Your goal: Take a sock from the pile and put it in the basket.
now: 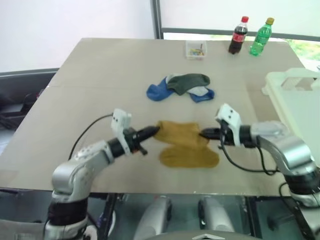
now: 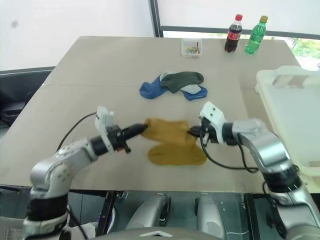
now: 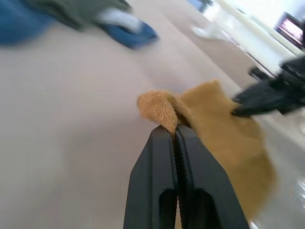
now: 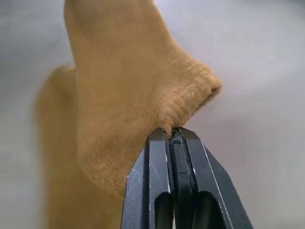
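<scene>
Near the table's (image 1: 75, 100) front edge, 2 grippers pinch 1 mustard sock (image 1: 186, 145): the left gripper (image 1: 154, 131) clamps its left corner, the right gripper (image 1: 204, 133) its right. Best keep both ends level, then lay it on the matching sock in front and let go. Behind the sock, apart, sits the pile (image 1: 181, 86).

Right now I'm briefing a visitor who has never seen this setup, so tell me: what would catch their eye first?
First, the mustard sock near the table's front edge, pinched at opposite ends by the left gripper and the right gripper, both shut on it. Behind it, mid-table, lies the pile of blue, dark green and pale socks. The cream-white basket sits at the table's right edge, and two bottles stand at the far right corner.
</scene>
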You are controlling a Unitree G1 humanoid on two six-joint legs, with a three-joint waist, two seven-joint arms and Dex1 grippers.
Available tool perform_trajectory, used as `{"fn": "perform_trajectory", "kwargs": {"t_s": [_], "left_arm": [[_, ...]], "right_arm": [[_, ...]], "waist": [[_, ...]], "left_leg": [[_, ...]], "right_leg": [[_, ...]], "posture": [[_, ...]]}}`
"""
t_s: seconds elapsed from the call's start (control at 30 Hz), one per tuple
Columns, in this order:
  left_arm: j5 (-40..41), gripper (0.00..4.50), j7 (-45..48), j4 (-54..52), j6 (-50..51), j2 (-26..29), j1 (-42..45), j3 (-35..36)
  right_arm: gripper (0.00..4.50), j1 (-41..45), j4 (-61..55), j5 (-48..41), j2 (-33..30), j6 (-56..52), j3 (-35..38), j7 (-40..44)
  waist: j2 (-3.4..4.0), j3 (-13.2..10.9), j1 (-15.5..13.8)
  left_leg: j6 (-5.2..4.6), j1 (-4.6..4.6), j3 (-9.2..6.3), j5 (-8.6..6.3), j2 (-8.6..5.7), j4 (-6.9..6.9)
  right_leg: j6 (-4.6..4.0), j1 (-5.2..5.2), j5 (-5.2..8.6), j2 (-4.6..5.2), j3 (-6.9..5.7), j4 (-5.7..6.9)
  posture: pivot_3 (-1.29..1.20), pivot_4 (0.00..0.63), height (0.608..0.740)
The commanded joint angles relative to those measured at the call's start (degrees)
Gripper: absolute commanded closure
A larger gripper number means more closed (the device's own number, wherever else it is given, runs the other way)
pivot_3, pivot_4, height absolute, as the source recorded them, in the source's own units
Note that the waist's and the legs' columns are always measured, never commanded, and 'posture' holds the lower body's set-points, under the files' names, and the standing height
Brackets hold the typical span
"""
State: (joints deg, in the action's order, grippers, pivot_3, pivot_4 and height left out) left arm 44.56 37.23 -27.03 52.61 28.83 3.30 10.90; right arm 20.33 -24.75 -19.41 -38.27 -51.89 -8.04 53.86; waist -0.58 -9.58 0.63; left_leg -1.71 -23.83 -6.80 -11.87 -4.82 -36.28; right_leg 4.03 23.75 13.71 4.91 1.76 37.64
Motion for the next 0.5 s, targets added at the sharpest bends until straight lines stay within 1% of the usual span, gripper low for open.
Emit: {"fn": "perform_trajectory", "kwargs": {"t_s": [0.03,0.17,0.23,0.33,0.5], "left_arm": [[2.8,4.48,-1.2,-6.6,1.2,1.1,-2.6,0.1],[2.7,4.48,-2.8,-8.8,0.4,0.2,-5.9,-1.6],[1.1,4.48,-3.8,-9.2,-0.9,-0.4,-7.1,-2.7],[-1.2,4.48,-5.0,-8.9,-2.6,-0.6,-8.5,-5.1],[-3.0,4.48,-5.5,-7.5,-4.6,-1.0,-10.0,-7.0]], "right_arm": [[4.44,-3.1,-7.1,-2.4,-2.7,-3.0,3.5,-1.9],[4.44,-5.7,-9.2,-2.2,-4.6,-3.5,3.8,-4.5],[4.44,-6.8,-9.7,-2.0,-5.0,-2.9,3.9,-5.7],[4.44,-8.1,-9.6,-1.5,-5.0,-2.3,3.5,-7.5],[4.44,-9.6,-8.6,-0.6,-5.6,-0.4,2.3,-8.4]], "waist": [[-0.02,0.0,-0.2],[-0.03,0.0,-0.2],[-0.03,0.0,-0.3],[-0.03,0.0,-0.5],[-0.03,0.0,-0.7]], "left_leg": [[0.00,0.00,0.00,0.00,0.00,0.00],[0.01,0.10,0.02,0.01,0.03,-0.05],[0.00,0.12,0.03,0.01,0.03,-0.06],[0.00,0.08,0.02,0.01,0.03,-0.07],[0.00,0.06,0.01,0.01,0.03,-0.07]], "right_leg": [[0.00,0.00,0.00,0.01,-0.02,0.00],[-0.03,-0.11,0.04,0.00,-0.03,0.03],[-0.14,-0.17,0.11,0.01,-0.04,0.01],[-0.08,-0.16,0.08,0.01,-0.06,-0.03],[-0.10,-0.16,0.09,0.01,-0.07,-0.07]], "posture": [[0.00,0.150,0.740],[0.00,0.150,0.740],[0.00,0.150,0.740],[0.00,0.150,0.740],[0.00,0.150,0.740]]}}
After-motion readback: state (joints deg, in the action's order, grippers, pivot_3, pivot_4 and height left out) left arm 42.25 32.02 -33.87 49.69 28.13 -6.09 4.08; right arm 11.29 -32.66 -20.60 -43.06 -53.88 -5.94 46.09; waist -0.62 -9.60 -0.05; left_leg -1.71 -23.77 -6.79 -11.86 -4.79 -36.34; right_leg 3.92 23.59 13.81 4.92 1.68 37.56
